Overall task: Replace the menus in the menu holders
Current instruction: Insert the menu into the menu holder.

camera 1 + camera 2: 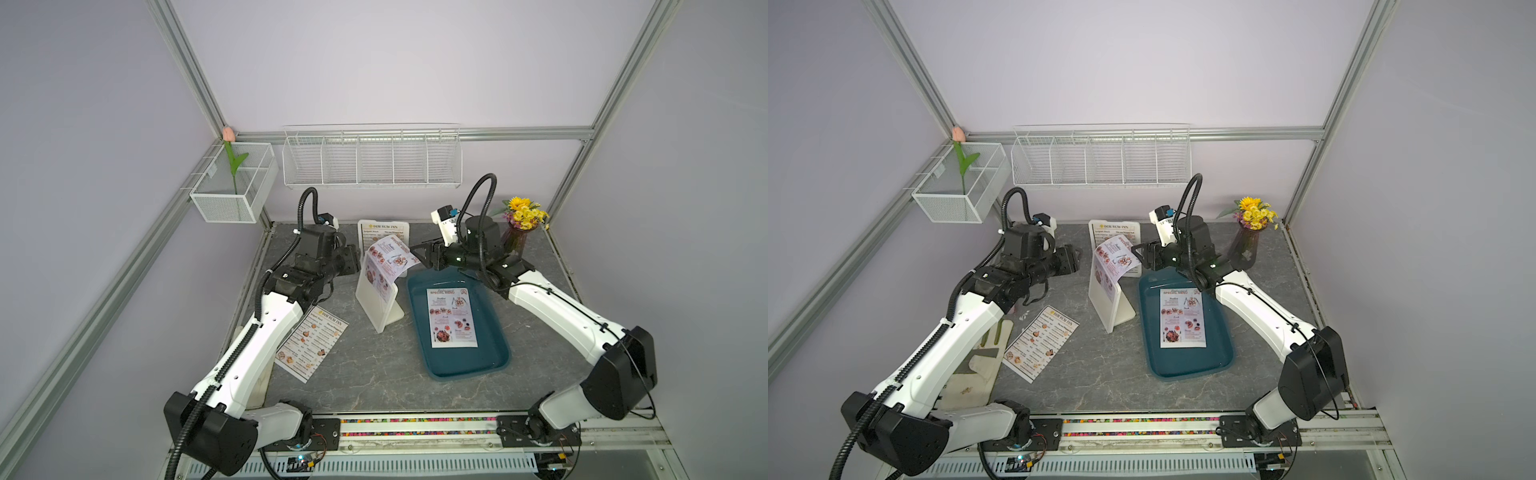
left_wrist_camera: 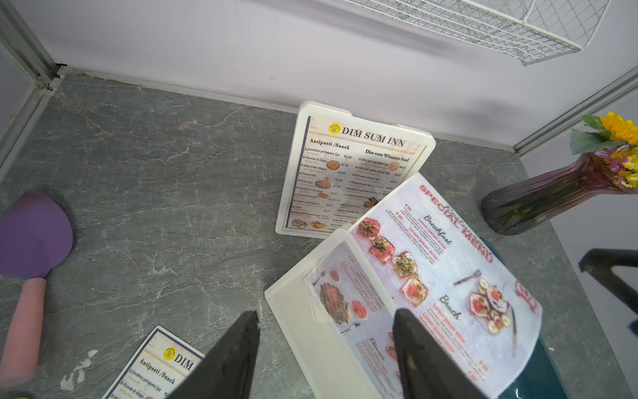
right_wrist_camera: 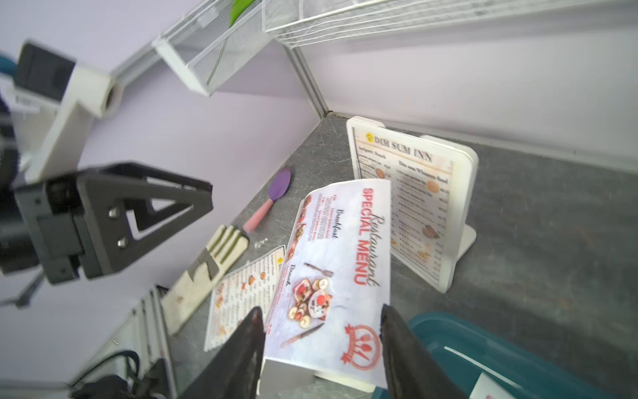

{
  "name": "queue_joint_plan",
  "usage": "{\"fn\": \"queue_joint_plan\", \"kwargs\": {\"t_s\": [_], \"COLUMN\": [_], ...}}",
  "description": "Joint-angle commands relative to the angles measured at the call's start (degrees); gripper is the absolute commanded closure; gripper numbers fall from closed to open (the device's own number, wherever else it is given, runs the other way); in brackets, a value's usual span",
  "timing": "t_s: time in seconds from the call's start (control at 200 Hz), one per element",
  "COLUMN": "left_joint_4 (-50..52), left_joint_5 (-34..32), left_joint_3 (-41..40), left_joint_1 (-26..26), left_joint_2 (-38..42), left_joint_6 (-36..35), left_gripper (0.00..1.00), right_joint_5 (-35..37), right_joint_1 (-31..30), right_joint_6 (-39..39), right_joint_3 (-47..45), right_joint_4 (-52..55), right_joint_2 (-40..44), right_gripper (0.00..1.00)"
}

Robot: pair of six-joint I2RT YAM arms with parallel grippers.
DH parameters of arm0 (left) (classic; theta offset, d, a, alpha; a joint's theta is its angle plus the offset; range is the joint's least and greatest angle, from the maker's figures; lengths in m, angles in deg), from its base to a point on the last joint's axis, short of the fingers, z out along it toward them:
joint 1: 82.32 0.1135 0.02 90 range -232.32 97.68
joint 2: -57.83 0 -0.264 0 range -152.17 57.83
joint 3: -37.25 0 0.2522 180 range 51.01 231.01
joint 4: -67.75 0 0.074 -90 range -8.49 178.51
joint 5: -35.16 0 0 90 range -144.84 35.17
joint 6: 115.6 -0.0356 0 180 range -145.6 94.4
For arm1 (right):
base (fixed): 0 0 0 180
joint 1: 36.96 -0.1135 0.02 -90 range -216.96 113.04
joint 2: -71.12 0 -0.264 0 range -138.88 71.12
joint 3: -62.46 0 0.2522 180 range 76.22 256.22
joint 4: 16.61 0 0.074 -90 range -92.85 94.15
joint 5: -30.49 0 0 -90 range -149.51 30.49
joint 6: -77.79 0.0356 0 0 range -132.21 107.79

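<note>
SPECIAL MENU sheet: not gripped. The right gripper is seen spread and empty, just beside the sheet's curled free end. From there the long axis runs down and away into the near menu holder, judged half seated. The left gripper, also spread, is placed at the holder's opposite side.

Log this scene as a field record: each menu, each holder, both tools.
near holder: upright in the middle of the table
SPECIAL MENU sheet: partly in the near holder, free end curling toward the right tool
back holder: upright at the rear, holds a DIM SUM INN menu
loose DIM SUM INN sheet: flat on the table
second SPECIAL MENU sheet: flat in the teal tray
left tool: open, at the near holder's edge
right tool: open, jaws apart around the curled end
</note>
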Motion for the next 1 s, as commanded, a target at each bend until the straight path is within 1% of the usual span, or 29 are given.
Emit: {"fn": "queue_joint_plan", "kwargs": {"t_s": [0.0, 0.075, 0.125, 0.205, 0.39, 0.455, 0.575, 0.77, 0.83, 0.9, 0.995], "left_joint_4": [0.51, 0.52, 0.52, 0.15, -0.09, 0.07, 0.35, 0.27, 0.32, 0.13, 0.17], "left_joint_5": [-0.11, -0.37, -0.51, -0.42, -0.17, -0.4, -0.84, -0.83, -0.89, -0.97, -1.06], "left_joint_3": [0.62, 0.67, 0.72, 0.71, 0.79, 0.86, 0.86, 0.82, 0.89, 0.84, 0.81], "left_joint_1": [-0.19, -0.16, -0.18, -0.2, -0.19, -0.2, -0.15, -0.22, -0.21, -0.21, -0.19], "left_joint_2": [0.53, 0.63, 0.55, 0.45, 0.36, 0.48, 0.81, 0.62, 0.63, 0.52, 0.44], "left_joint_6": [0.5, 0.3, 0.26, 0.36, 0.47, 0.23, 0.1, -0.08, 0.02, 0.01, -0.05], "left_gripper": [0.36, 0.36, 0.36, 0.36, 0.36, 0.36, 0.36, 0.35, 0.35, 0.35, 0.35], "right_joint_5": [-1.4, -3.63, -3.52, -1.56, -1.48, -1.72, 0.29, -0.87, -1.46, -2.23, -2.88], "right_joint_1": [1.43, 1.09, 0.26, -0.8, -0.77, -0.77, -0.77, -0.77, -0.78, -0.79, -0.81], "right_joint_6": [13.16, 20.53, 22.83, 23.37, 25.33, 25.67, 24.92, 25.3, 25.72, 25.87, 26.37], "right_joint_3": [0.36, -2.2, -3.19, -2.69, -2.36, -1.9, -1.74, -2.03, -2.16, -2.07, -1.72], "right_joint_4": [5.06, 2.27, 1.28, 2.87, 1.85, 1.78, 2.48, 0.86, -0.32, -1.51, -2.39], "right_joint_2": [-0.01, 0.4, 0.66, 0.2, -2.49, -3.31, -3.72, -5.24, -5.47, -5.57, -5.77], "right_gripper": [0.42, 0.42, 0.42, 0.42, 0.41, 0.4, 0.37, 0.35, 0.37, 0.42, 0.53]}}
